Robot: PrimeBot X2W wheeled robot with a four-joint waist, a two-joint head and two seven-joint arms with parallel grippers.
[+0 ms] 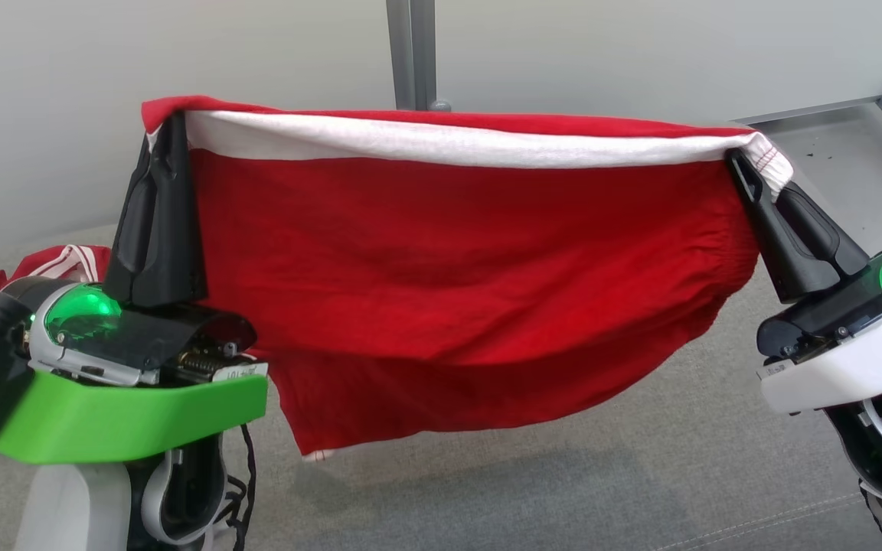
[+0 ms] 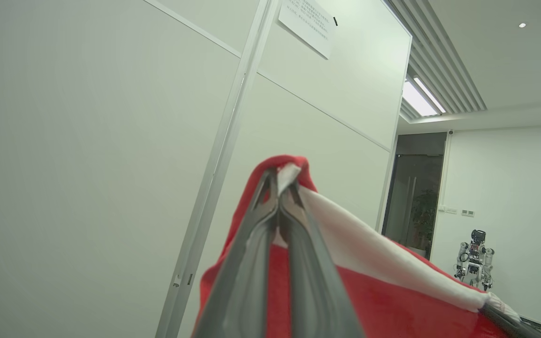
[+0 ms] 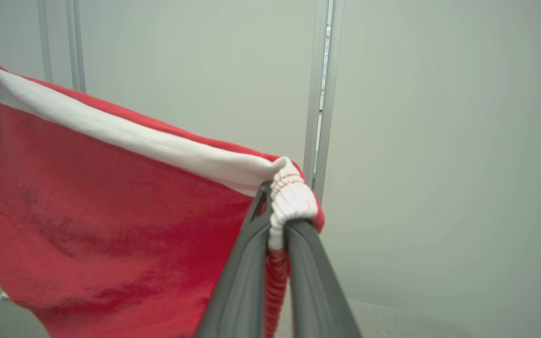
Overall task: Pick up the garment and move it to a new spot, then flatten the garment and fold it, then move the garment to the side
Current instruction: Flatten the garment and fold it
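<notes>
In the head view the garment [image 1: 449, 268] hangs mid-frame, stretched between left claw [image 1: 173, 121] and right claw [image 1: 736, 158], each pinching its white band [image 1: 449, 145]; the left wrist view, centre, shows a shallow bite that may slip, the right wrist view a bunched end that may slide out.

An office-like robot lab: pale partition walls [image 2: 87, 141], strip ceiling light [image 2: 423, 96], another robot [image 2: 475, 258] standing.
</notes>
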